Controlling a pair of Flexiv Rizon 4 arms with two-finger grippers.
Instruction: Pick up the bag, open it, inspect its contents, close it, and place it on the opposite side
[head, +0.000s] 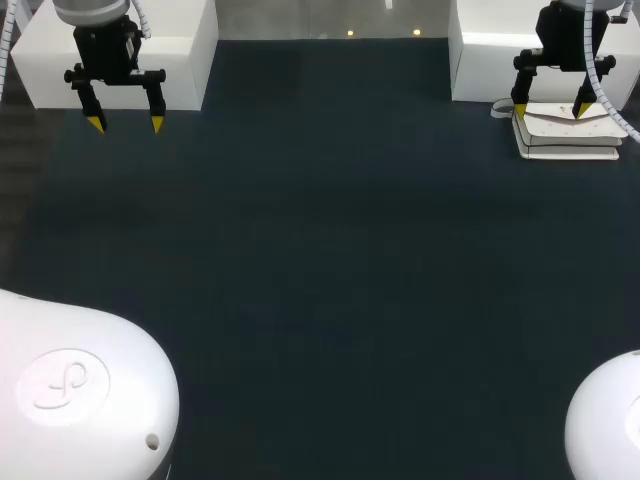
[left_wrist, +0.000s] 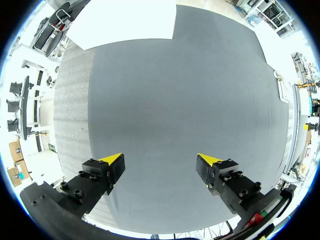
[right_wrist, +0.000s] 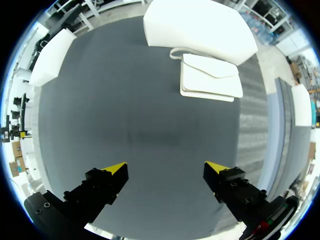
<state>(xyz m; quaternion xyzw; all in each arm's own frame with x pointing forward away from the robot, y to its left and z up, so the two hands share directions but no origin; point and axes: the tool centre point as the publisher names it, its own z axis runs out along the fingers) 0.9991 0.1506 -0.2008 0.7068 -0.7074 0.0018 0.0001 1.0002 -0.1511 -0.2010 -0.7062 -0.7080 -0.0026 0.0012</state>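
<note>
A flat white bag (head: 566, 133) with a folded flap lies on the dark table at the far right, its strap at its left end. My right gripper (head: 549, 109) hangs open well above the table, short of the bag. In the right wrist view the bag (right_wrist: 209, 76) lies well ahead of the open right gripper (right_wrist: 166, 170), flap closed, next to a white block. My left gripper (head: 125, 122) hangs open at the far left over bare table. The left wrist view shows the left gripper (left_wrist: 160, 161) open with dark mat and a white block ahead.
Two white blocks stand at the table's far edge: one (head: 120, 55) behind the left gripper, one (head: 500, 60) behind the right gripper and the bag. The rounded white arm bases (head: 80, 390) fill the near corners. The dark mat (head: 320, 260) spans the middle.
</note>
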